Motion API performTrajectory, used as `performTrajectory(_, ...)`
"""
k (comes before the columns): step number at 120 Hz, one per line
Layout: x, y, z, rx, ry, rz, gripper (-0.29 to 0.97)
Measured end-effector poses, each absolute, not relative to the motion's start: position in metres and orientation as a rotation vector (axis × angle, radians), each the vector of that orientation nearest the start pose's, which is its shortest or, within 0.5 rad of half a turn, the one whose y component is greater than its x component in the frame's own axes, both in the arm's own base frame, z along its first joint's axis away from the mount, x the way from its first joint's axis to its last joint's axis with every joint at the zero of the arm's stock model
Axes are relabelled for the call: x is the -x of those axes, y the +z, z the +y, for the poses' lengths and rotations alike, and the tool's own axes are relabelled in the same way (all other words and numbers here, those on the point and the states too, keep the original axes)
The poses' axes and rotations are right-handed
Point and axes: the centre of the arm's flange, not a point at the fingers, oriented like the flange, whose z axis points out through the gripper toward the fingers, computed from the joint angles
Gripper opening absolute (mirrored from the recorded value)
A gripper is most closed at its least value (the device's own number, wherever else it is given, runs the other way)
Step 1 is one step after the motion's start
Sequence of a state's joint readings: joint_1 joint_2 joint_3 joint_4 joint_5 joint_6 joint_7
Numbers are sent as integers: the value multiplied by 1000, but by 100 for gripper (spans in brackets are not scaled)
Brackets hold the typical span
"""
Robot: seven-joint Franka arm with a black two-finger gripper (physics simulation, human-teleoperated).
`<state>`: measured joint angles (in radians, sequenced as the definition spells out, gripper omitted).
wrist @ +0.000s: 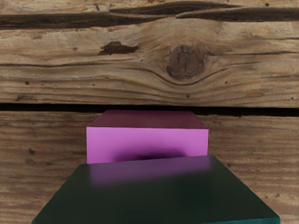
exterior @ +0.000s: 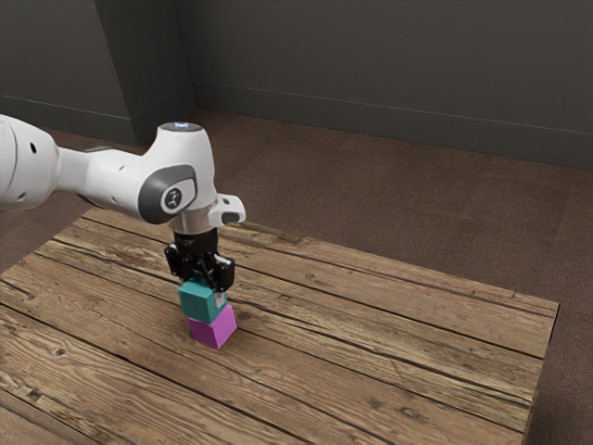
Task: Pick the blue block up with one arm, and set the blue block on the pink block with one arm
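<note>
The blue block (exterior: 198, 302), teal in colour, sits on top of the pink block (exterior: 214, 328) near the middle of the wooden table (exterior: 398, 362), shifted a little toward the exterior view's left. My gripper (exterior: 204, 283) points straight down over the stack, and its black fingers clasp the blue block's upper part from two sides. In the wrist view the blue block (wrist: 154, 198) lies dark and close just under my hand, covering part of the pink block (wrist: 147, 140) beneath it.
Rough wooden planks with knots and gaps (wrist: 187, 60) run across the table. The table's edge (exterior: 542, 371) lies at the exterior view's right, with brown floor beyond it and dark walls behind.
</note>
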<state>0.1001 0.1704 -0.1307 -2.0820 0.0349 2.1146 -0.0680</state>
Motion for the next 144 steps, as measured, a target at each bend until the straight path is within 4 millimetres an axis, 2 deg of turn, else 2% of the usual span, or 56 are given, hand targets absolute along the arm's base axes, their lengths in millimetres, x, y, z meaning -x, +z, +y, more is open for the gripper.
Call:
performTrajectory(78, -561, 334, -19, 3105, 168, 21, 34)
performTrajectory(95, -561, 334, -20, 3111, 167, 27, 50)
performTrajectory(112, -562, 335, -20, 3113, 161, 35, 59)
performTrajectory(117, -561, 342, -19, 3113, 143, 37, 60)
performTrajectory(123, -557, 370, -19, 3109, 68, 38, 62)
performTrajectory(129, -554, 387, -22, 3106, 25, 49, 63)
performTrajectory(144, -549, 400, -35, 3106, 14, 90, 65)
